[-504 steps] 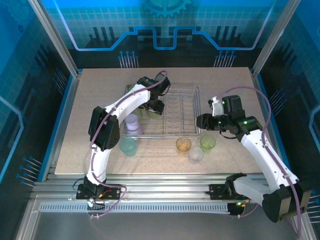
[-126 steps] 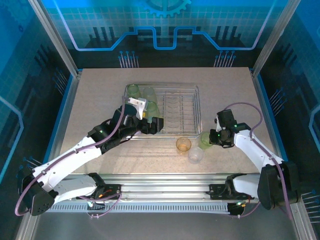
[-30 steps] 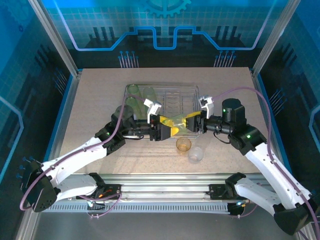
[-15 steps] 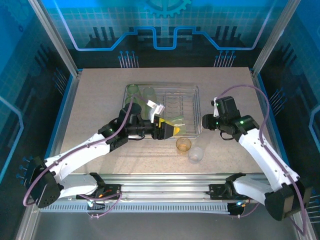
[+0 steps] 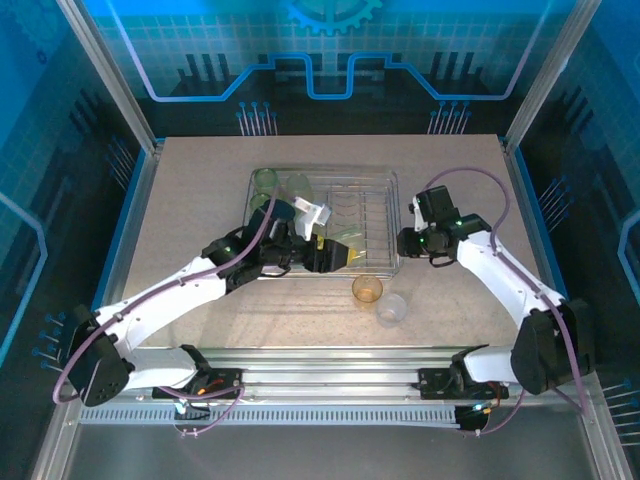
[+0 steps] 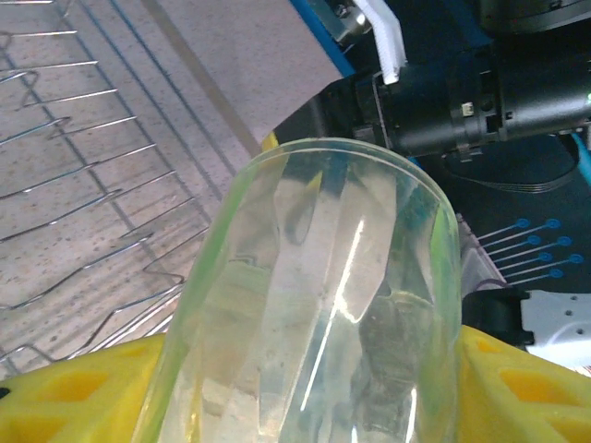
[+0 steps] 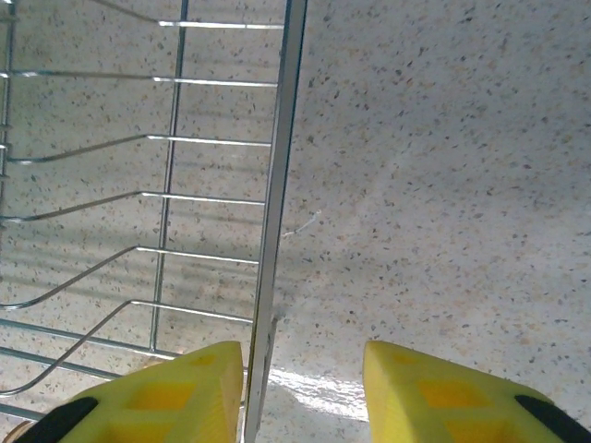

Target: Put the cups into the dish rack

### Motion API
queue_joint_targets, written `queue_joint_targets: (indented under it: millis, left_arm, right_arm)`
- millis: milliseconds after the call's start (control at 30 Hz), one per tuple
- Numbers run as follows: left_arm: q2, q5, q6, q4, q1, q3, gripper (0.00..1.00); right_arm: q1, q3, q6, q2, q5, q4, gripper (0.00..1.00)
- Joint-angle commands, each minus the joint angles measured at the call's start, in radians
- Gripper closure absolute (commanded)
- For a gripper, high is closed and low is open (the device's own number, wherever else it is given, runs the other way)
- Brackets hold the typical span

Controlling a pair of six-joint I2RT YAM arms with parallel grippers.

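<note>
The left gripper (image 5: 338, 256) is closed on a yellow-green cup (image 5: 352, 250), which sits between its two yellow fingers (image 6: 74, 392) and reaches out past the fingertips. In the left wrist view this cup (image 6: 314, 305) is translucent and covers most of the gap between the fingers. The left arm lies low and long. It goes from its base at the near left corner up and to the right, bends at the elbow, and brings the wrist over the near rail of the dish rack (image 5: 385, 180). The held cup hangs above the near right part of the rack.

The right gripper (image 5: 404, 243) has its jaws apart and nothing is between them. It points down just at the right side of the rack. In the right wrist view the rack's side rail (image 7: 277, 231) runs under the gap, close to one finger. The right arm comes up from the near right corner and leans to the left.

Other green cups (image 5: 265, 180) stand in the far left corner of the rack. An amber cup (image 5: 367, 290) and a clear cup (image 5: 391, 308) stand on the table (image 5: 200, 180), just in front of the rack.
</note>
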Motion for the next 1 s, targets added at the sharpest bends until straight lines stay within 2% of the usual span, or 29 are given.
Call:
queue_joint_targets:
  millis: [0,333,667,967]
  left_arm:
    - [0.031,-0.085,0.024,-0.084,-0.004,0.050,0.50]
    - [0.084,-0.163,0.026,-0.171,-0.004,0.096,0.47]
    - [0.098,-0.234,0.006,-0.207,0.002,0.110,0.41]
    - [0.127,-0.238,-0.044,-0.228,0.027,0.124,0.39]
  right_arm:
    - [0.004,0.037,-0.016,0.028,-0.025,0.002,0.62]
    - [0.088,0.040,-0.011,0.061,0.013,-0.002,0.72]
    - [0.152,-0.012,0.041,-0.012,0.026,0.035,0.84]
    - [0.221,-0.051,0.073,-0.020,0.010,0.079,0.87]
